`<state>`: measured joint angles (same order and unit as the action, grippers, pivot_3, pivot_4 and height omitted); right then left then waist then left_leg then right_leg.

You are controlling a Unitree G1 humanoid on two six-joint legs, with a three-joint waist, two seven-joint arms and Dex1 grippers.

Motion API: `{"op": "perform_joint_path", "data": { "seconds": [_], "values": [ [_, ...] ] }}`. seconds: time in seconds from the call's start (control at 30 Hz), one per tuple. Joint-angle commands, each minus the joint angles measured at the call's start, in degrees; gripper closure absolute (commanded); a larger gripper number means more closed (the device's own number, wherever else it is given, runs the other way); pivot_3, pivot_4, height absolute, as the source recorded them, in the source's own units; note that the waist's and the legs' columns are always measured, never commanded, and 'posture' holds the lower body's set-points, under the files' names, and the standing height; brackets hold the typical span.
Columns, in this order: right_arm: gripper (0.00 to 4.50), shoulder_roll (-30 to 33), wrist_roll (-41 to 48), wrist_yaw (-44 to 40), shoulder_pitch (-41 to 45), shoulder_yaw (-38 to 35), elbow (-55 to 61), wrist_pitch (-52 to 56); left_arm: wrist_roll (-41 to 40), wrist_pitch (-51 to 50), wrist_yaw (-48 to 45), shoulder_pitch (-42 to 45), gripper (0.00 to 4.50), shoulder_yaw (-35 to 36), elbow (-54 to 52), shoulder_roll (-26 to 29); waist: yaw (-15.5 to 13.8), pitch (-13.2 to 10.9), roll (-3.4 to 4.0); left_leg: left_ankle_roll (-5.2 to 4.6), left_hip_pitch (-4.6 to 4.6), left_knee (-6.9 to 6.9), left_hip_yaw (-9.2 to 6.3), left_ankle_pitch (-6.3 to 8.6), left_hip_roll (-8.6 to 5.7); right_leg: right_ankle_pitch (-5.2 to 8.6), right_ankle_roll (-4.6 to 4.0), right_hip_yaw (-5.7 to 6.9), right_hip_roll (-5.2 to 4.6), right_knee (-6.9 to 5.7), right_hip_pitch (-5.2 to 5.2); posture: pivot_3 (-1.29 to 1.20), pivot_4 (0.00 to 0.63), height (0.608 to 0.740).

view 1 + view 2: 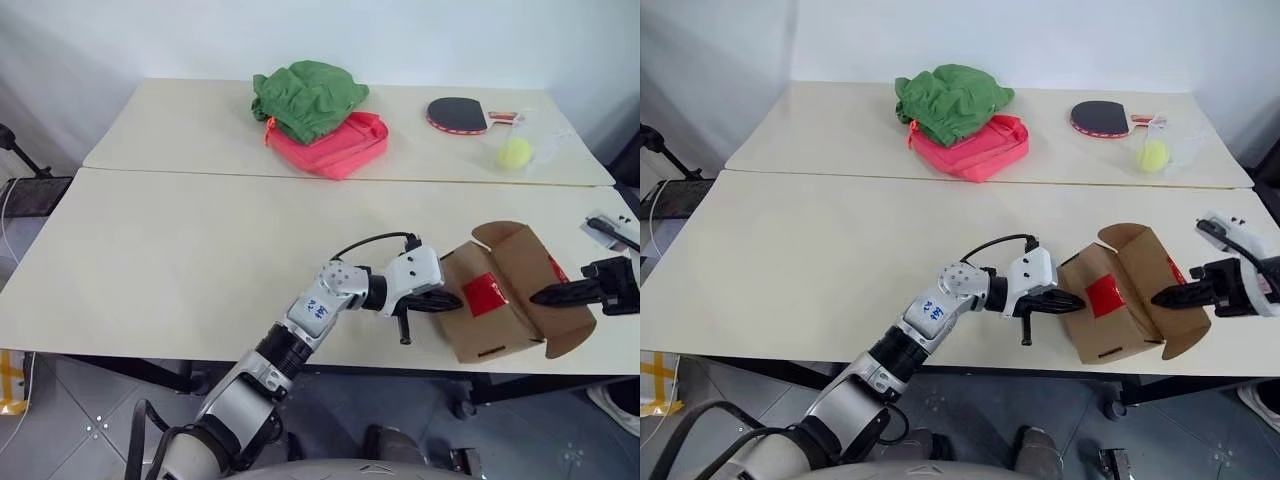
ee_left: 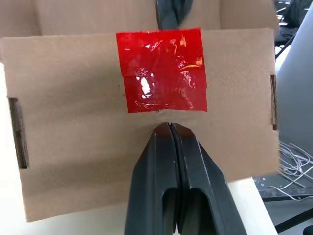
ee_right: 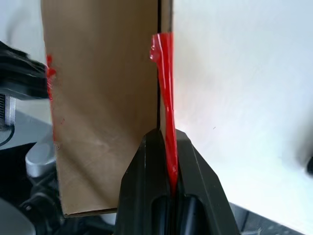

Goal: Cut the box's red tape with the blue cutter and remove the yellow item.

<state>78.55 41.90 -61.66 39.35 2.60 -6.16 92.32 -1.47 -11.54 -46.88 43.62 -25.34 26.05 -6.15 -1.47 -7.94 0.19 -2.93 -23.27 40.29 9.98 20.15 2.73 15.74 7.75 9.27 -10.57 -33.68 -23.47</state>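
Red tape [image 3: 167, 122] is getting pinched by the right gripper [image 3: 170, 183]; closed left gripper [image 2: 169, 128] is pressing the box [image 1: 497, 295].

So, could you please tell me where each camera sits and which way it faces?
Left and right eye views: on the head, looking forward and down over both arms at the box.
Left wrist view: along the shut left gripper, facing the red tape.
Right wrist view: along the right gripper, pinching a flap's edge.
All views share the box.

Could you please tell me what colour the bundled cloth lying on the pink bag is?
Green. The cloth shows best in the left eye view.
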Motion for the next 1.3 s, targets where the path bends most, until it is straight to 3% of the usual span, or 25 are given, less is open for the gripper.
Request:
{"op": "perform_joint_path", "data": {
  "seconds": [0.03, 0.2, 0.4, 0.57, 0.8, 1.03, 1.3],
  "values": [
    [4.48, 1.60, 4.74, 2.10, 2.36, 0.06, 3.18, 0.18, 2.56, -1.05, 4.79, 0.73, 4.50, -0.08, 4.04, -2.10, 0.10, -0.09, -0.02, -0.01, 0.00, 0.00, 0.00, 0.00, 0.00, -0.02, 0.03, 0.00, -0.01, 0.04, 0.02, 0.00, 0.150, 0.740],
    [4.48, 0.71, 10.56, 9.10, 5.93, 0.97, 4.75, 0.18, 3.04, -0.62, 6.78, 1.63, 4.50, 1.40, 5.51, -2.34, 0.24, -0.55, 0.18, 0.01, -0.08, -0.04, 0.04, 0.00, 0.04, -0.07, 0.12, 0.04, 0.01, -0.15, -0.13, 0.00, 0.150, 0.740],
    [4.48, -0.90, 17.40, 23.19, 8.47, 0.59, 2.49, 0.18, 2.47, -1.63, 6.15, 0.84, 4.50, 2.64, 3.19, -1.33, 0.13, -0.66, 0.20, 0.03, -0.10, -0.05, 0.07, -0.01, 0.04, -0.07, 0.14, 0.10, 0.01, -0.18, -0.14, 0.00, 0.150, 0.740],
    [4.48, -1.38, 21.01, 33.95, 7.20, -2.76, 1.71, 0.18, 1.44, -5.31, 2.28, -1.37, 4.50, 2.64, -3.69, 3.03, 0.24, -0.67, 0.19, 0.03, -0.13, -0.05, 0.08, -0.01, 0.02, -0.08, 0.15, 0.12, 0.01, -0.18, -0.15, 0.00, 0.150, 0.740],
    [4.48, 1.00, 31.96, 43.60, 5.48, -5.95, 2.63, 0.18, -6.29, -11.83, -9.05, 0.38, 4.50, 4.63, -16.71, 10.04, 0.04, -0.68, 0.21, 0.06, -0.16, -0.02, 0.09, -0.04, 0.01, -0.08, 0.15, 0.21, 0.09, -0.24, -0.17, 0.00, 0.150, 0.740],
    [4.48, 2.75, 40.37, 51.21, 4.97, -6.96, 3.92, 0.18, -10.19, -11.15, -8.36, 10.00, 4.50, 7.84, -12.62, 4.36, -0.03, -0.69, 0.20, -0.02, -0.35, 0.07, 0.04, -0.05, -0.10, -0.15, 0.28, 0.20, 0.10, -0.15, -0.17, 0.00, 0.150, 0.740],
    [4.48, 2.80, 50.73, 59.99, 2.66, -8.73, 4.43, 0.15, -4.41, -0.44, -3.23, 16.46, 4.50, 5.00, 3.50, -3.68, 0.09, -0.71, 0.17, -0.01, -0.34, 0.07, 0.09, -0.05, -0.11, -0.20, 0.37, 0.25, 0.18, -0.11, -0.18, 0.00, 0.150, 0.740]
  ]
}}
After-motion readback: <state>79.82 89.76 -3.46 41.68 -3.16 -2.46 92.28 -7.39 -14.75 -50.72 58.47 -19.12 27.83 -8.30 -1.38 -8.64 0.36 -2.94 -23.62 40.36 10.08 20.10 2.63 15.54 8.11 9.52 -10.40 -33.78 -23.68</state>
